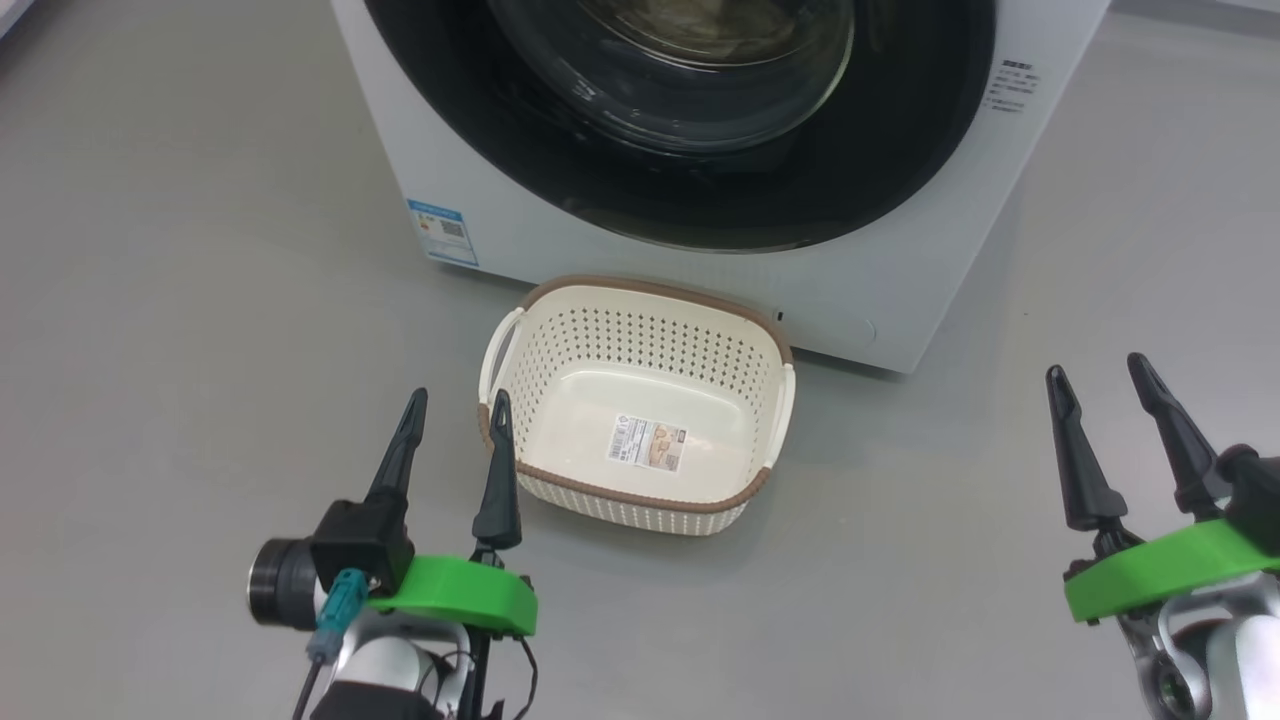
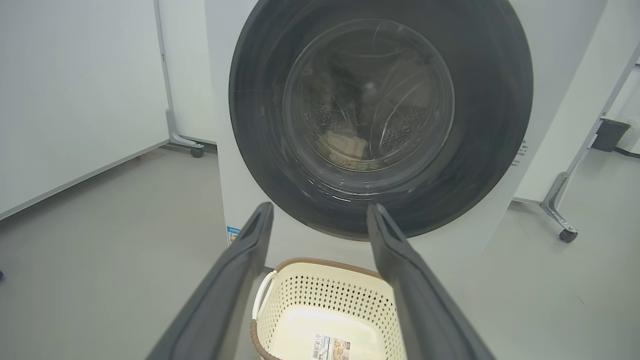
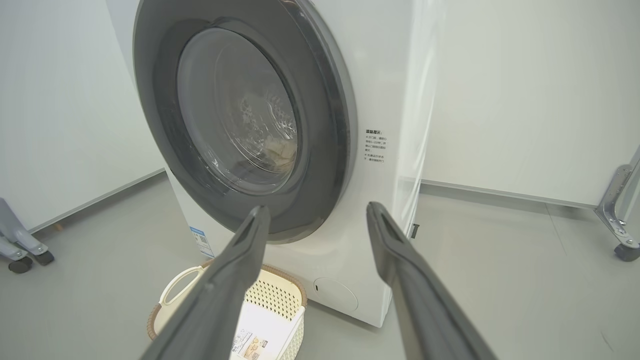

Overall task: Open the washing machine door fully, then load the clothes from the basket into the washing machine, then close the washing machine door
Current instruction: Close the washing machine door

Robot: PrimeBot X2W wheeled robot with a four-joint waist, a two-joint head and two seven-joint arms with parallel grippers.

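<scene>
Head view: the washing machine door (image 1: 900, 150) lies flat against the washing machine (image 1: 900, 290), and the basket (image 1: 640, 300) sits empty on the floor (image 1: 150, 300) just in front of it. The left gripper (image 1: 459, 397) is spread and holds nothing. Its inner finger is just beside the basket's near corner, so a careless inward swing could knock the basket aside. The right gripper (image 1: 1096, 366) is also spread and empty, well apart from the basket.

Left wrist view: the clothes (image 2: 345, 145) show through the glass as a pale lump low in the drum, so the loading looks done. The door looks shut, but I cannot tell whether the latch has caught. If it only rests there, it may swing open.

Right wrist view: from the side, the door's rim sits close against the white front, with no gap I can make out. A further push with spread fingers could slip on the glossy ring.
</scene>
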